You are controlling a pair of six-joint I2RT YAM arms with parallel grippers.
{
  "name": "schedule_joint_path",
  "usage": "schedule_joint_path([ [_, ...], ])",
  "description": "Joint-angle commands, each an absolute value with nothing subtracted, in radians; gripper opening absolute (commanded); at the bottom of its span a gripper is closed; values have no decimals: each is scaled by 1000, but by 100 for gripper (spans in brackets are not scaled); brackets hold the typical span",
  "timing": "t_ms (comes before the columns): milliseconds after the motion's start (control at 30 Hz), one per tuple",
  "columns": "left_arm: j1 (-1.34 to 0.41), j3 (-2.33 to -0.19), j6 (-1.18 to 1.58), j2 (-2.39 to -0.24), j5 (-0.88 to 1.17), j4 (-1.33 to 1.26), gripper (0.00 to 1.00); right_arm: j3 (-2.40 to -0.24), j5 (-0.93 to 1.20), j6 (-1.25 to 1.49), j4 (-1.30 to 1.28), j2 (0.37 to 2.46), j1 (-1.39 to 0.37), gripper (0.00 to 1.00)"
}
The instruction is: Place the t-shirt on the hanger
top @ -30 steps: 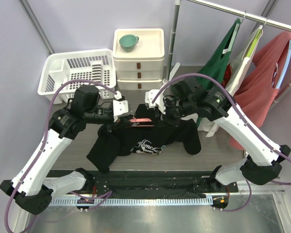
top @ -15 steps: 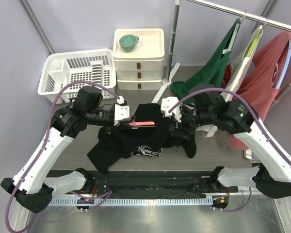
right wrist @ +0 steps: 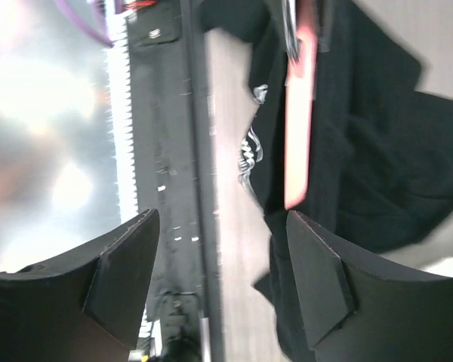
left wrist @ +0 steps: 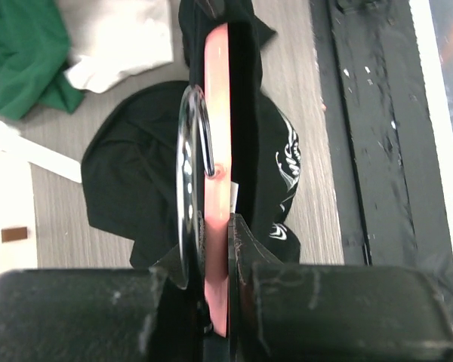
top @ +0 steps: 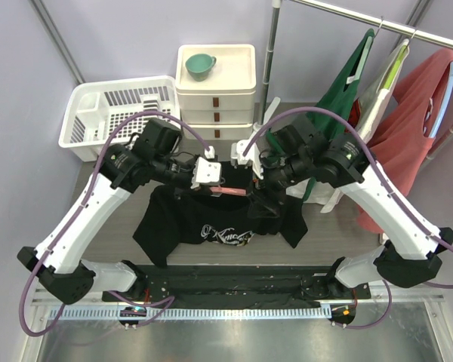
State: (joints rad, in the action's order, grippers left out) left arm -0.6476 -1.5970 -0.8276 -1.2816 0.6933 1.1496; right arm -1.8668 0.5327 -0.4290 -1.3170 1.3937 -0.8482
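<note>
The pink hanger (top: 231, 191) is held level above the table, and my left gripper (top: 214, 176) is shut on its middle by the metal hook (left wrist: 189, 170). In the left wrist view the pink bar (left wrist: 217, 128) runs away from the shut jaws (left wrist: 219, 253). The black t-shirt (top: 211, 226) with its white print hangs from the hanger and trails on the table. My right gripper (top: 261, 186) is at the hanger's right end, open. In the right wrist view the hanger's tip (right wrist: 300, 121) and the t-shirt (right wrist: 370, 151) lie just beyond the spread jaws (right wrist: 220, 264), which hold nothing.
A white dish rack (top: 121, 113) stands at the back left, beside a white drawer unit (top: 215, 87) with a teal cup (top: 200, 65). A dark green garment (top: 343, 90) and a salmon-red one (top: 408, 132) hang from the rail at right. A black mat (top: 234, 286) edges the table's front.
My right gripper has opened, swung out to the right and come back to the hanger's right end. My left gripper has kept the hanger about where it was, and the shirt stayed with it.
</note>
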Motion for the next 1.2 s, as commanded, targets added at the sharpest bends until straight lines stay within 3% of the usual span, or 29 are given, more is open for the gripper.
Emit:
schedule_joint_path([
  [0,-706,-1674,-922,-1285,716,1177,0,-1816,647,-408,-1321,1402,-865,69],
  [100,-733,-1678,-925,-1284,716,1181,0,-1787,667,-429,-1334,1413,-867,59],
  [300,-741,-1645,-904,-1263,732,1141,0,-1721,664,-456,-1318,1408,-871,63],
  [467,-755,-1623,-902,-1246,735,1150,0,-1723,655,-466,-1318,1402,-868,56],
  [567,-756,-1603,-902,-1229,723,1154,0,-1833,627,-480,-1331,1404,-851,55],
  [700,-756,-1554,-885,-1197,724,1115,0,-1947,595,-463,-1367,1402,-831,68],
  [833,-756,-1551,-873,-1195,738,1111,0,-1844,551,-469,-1350,1345,-813,88],
  [1033,-756,-1580,-854,-1206,765,1112,0,-1683,563,-535,-1315,1338,-787,91],
  [1100,-756,-1585,-854,-1203,764,1115,0,-1686,607,-537,-1310,1371,-787,87],
  [1167,-756,-1585,-854,-1201,753,1112,0,-1701,652,-534,-1321,1397,-787,66],
])
